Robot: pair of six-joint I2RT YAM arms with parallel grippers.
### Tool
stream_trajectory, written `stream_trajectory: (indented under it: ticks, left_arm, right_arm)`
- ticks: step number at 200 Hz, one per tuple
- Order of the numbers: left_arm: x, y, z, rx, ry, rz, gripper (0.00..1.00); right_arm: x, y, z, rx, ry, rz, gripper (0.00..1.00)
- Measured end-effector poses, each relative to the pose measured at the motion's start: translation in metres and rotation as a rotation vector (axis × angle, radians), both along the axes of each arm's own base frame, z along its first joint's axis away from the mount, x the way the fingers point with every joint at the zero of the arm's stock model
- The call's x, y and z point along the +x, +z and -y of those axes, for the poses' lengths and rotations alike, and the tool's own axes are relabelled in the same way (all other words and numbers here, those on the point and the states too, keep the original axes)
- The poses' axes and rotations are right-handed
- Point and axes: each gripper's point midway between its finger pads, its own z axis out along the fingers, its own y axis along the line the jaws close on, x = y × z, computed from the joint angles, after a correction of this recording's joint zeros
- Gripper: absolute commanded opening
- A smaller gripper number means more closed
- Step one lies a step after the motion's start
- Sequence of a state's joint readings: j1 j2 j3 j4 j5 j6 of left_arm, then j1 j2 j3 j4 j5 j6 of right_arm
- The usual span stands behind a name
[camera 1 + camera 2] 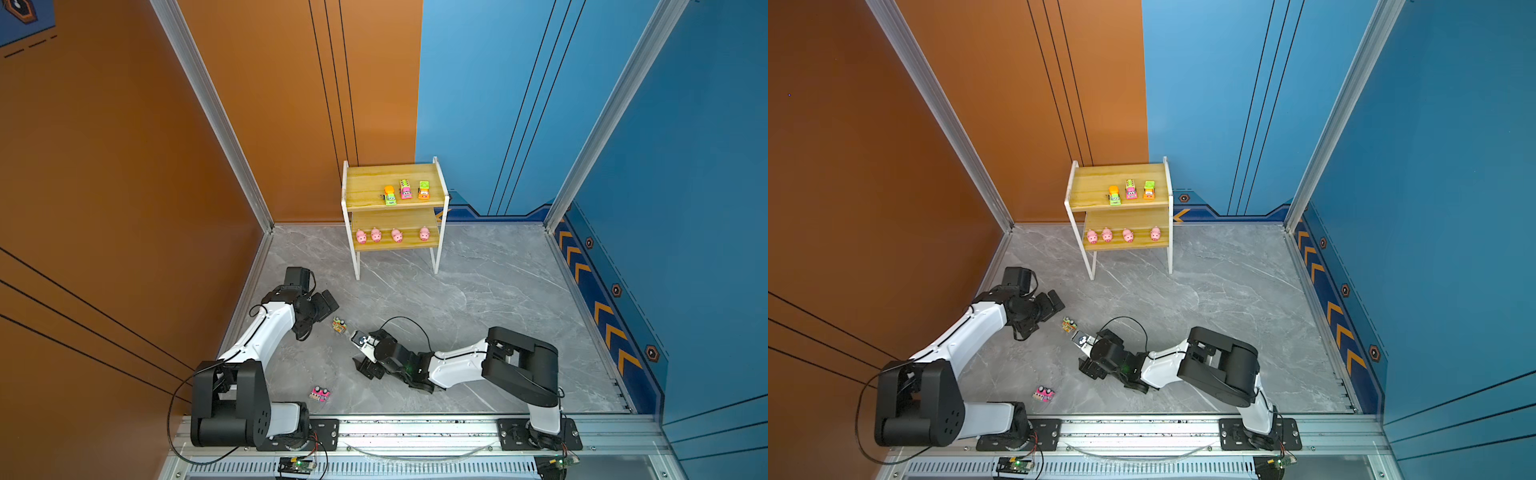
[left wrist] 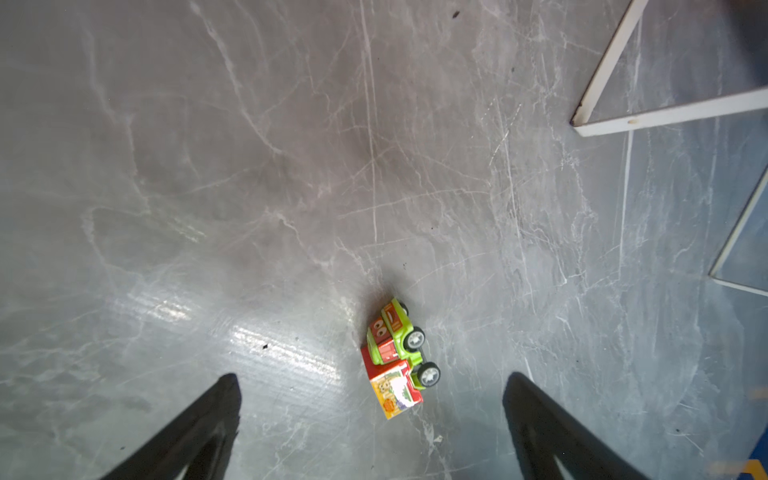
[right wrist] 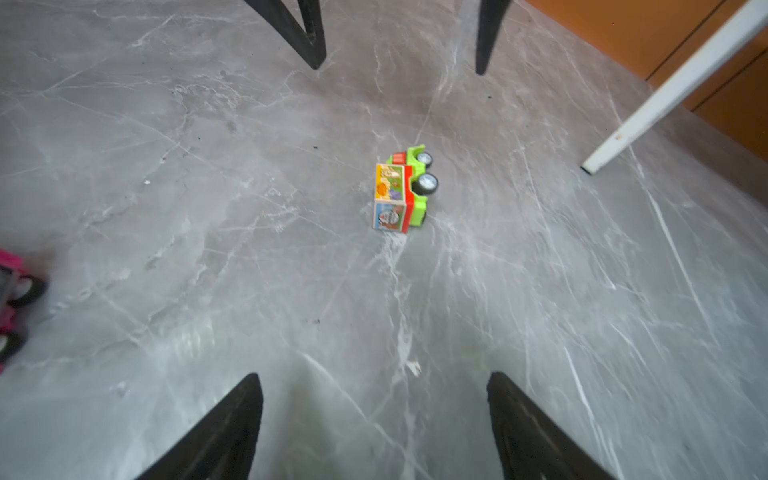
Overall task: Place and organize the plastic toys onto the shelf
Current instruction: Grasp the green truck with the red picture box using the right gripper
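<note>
Desk (image 1: 498, 299): grey marble-pattern surface, glossy, enclosed by an orange wall (image 1: 124, 166) and a blue wall (image 1: 519, 104). The shelf (image 1: 365, 189) stands at the desk's back edge, where the two wall colours meet. It has a white frame and two yellowish boards. Upper board: three vehicles (image 1: 405, 189) in a row toward the shelf's right end, upright on their wheels. Lower board: four pigs (image 1: 376, 235) in a row near its front edge, snouts to the front. Off the shelf: a green truck (image 2: 395, 353) lies on its side on the desk, in front of the shelf and well apart from its legs. A pink vehicle (image 1: 319, 393) lies farther still from the shelf, also tipped, wheels showing. Left hand (image 2: 372, 376): fingers spread wide, gripping nothing; the green truck lies in line with the gap, touched by neither finger. Right hand (image 3: 374, 375): fingers likewise wide apart and empty, facing the same truck from the side away from the shelf.
</note>
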State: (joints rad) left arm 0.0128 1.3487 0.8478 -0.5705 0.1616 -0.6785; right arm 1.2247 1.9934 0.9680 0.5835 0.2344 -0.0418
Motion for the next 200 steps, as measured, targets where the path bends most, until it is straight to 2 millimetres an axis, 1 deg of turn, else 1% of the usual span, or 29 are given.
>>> stream_trajectory:
  ticks: [25,42,64,87,115,148,182,190,200]
  left_arm:
    - [0.001,0.001,0.006,-0.054,-0.009,0.004,1.00]
    - [0.004,0.004,0.008,-0.079,-0.014,0.018,1.00]
    - [0.007,0.007,0.006,-0.100,-0.011,0.038,0.99]
    - [0.010,0.010,0.004,-0.120,-0.005,0.053,0.99]
    - [0.012,0.015,0.003,-0.141,-0.001,0.073,0.99]
    - [0.016,0.019,0.002,-0.164,0.001,0.096,0.98]
    - [0.019,0.021,0.001,-0.173,0.003,0.111,0.98]
    - [0.019,0.022,0.002,-0.173,0.003,0.113,0.97]
    - [0.019,0.023,0.002,-0.174,0.001,0.118,0.97]
  right_arm:
    - [0.009,0.005,-0.032,0.060,0.026,0.021,0.85]
    - [0.017,0.000,-0.043,0.080,0.032,0.019,0.84]
    - [0.034,-0.012,-0.049,0.077,0.015,0.012,0.83]
    - [0.050,-0.023,-0.049,0.070,-0.003,0.004,0.82]
    - [0.068,-0.022,-0.054,0.092,-0.024,0.010,0.80]
    - [0.075,-0.025,-0.066,0.109,-0.018,0.012,0.67]
    - [0.074,-0.025,-0.070,0.123,-0.012,0.008,0.44]
    - [0.074,-0.025,-0.070,0.123,-0.013,0.007,0.40]
    - [0.073,-0.027,-0.069,0.124,-0.010,0.004,0.38]
